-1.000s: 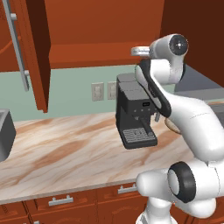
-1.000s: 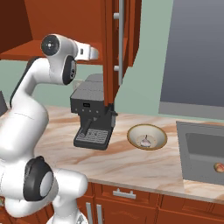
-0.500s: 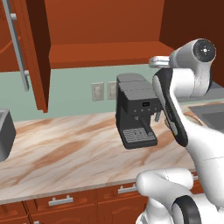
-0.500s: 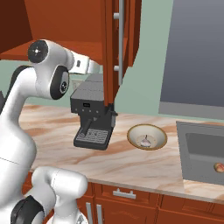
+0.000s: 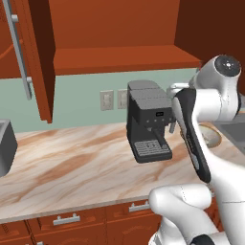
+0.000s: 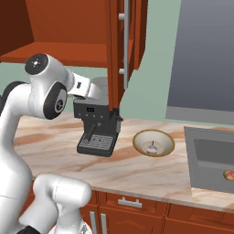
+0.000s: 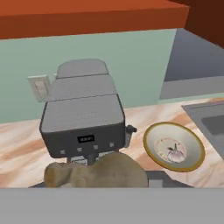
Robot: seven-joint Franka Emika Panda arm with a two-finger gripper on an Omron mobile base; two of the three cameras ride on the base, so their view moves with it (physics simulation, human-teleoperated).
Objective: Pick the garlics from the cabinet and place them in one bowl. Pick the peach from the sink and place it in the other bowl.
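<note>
A dull grey-brown garlic (image 7: 98,173) sits right at the bottom of the hand view, with my gripper (image 7: 103,183) shut on it above the coffee machine. The hand (image 6: 97,87) is left of the open cabinet door (image 6: 119,45) in the right base view, and itself hides the fingertips. A pale garlic (image 6: 152,147) lies in the yellow-rimmed bowl (image 6: 165,137) on the counter, right of the machine; this bowl (image 7: 192,146) also appears to the right in the hand view. The peach (image 6: 228,175) rests in the dark sink (image 6: 208,157). The cabinet shelf (image 5: 119,58) is bare. The other bowl is out of view.
A black coffee machine (image 5: 147,119) stands on the marble counter (image 5: 72,167) under the cabinet. A dark grey appliance (image 5: 5,146) sits at the counter's left edge. The cabinet's left door (image 5: 31,62) hangs open. Drawers (image 6: 132,203) run below the counter.
The arm has swung away from the cabinet shelf, and the hand has come down to just above the coffee machine, toward the bowl. The base has not moved.
</note>
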